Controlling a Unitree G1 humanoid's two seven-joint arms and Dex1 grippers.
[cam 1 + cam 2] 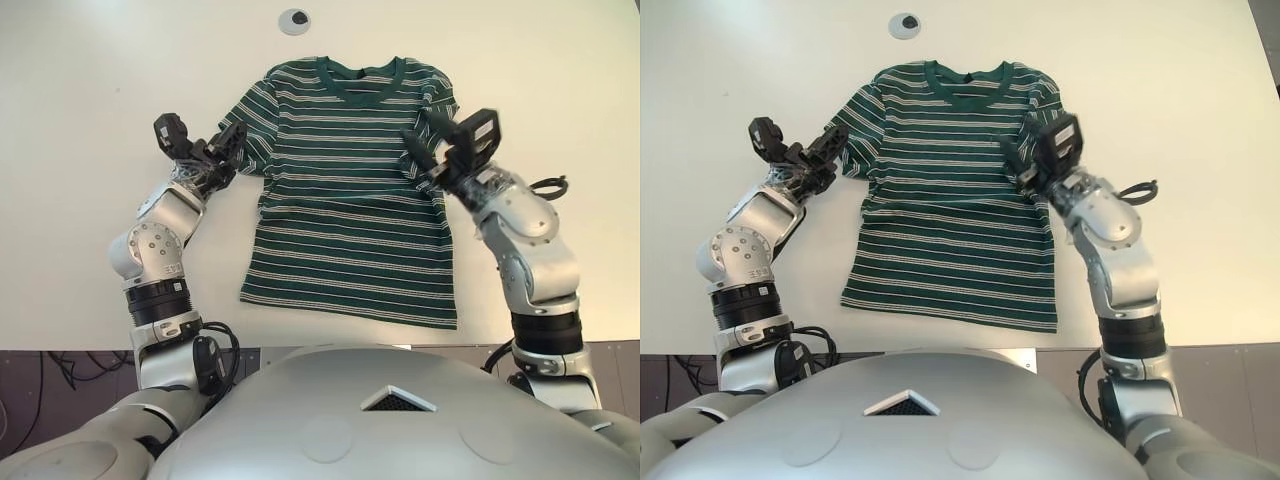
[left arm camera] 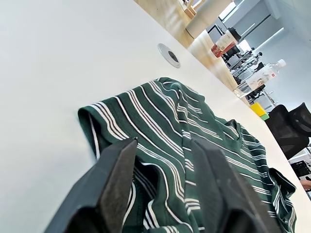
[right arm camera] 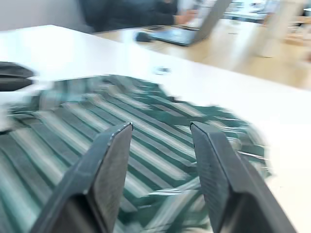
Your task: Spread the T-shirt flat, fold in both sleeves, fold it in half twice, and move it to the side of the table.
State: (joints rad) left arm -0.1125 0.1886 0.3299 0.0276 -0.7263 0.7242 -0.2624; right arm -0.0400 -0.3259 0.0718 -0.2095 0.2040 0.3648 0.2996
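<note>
Black left jaws stand partly open at the left sleeve [image 1: 248,122] of the T-shirt [image 1: 350,200]. Their two fingers [image 2: 114,184] are apart, and striped sleeve cloth shows in the gap between them. They have hold of nothing that I can see. I cannot tell if they touch the cloth.

The right jaws are partly open too. Their fingers [image 3: 111,170] hang over the right side of the T-shirt, at the right sleeve [image 1: 440,95]. Nothing is held in them.

The T-shirt is dark green with thin white stripes. It lies spread out on the white surface [image 1: 560,60]. Its collar [image 1: 358,75] points away from the robot, and its bottom edge [image 1: 350,308] is on the side near the robot. The left sleeve sticks out to the side. The right sleeve looks a bit bunched up. The cloth has a few small wrinkles near the middle of the T-shirt.

A small round grey cap [image 1: 294,21] sits in the surface just past the collar, a little toward the left sleeve's side.
</note>
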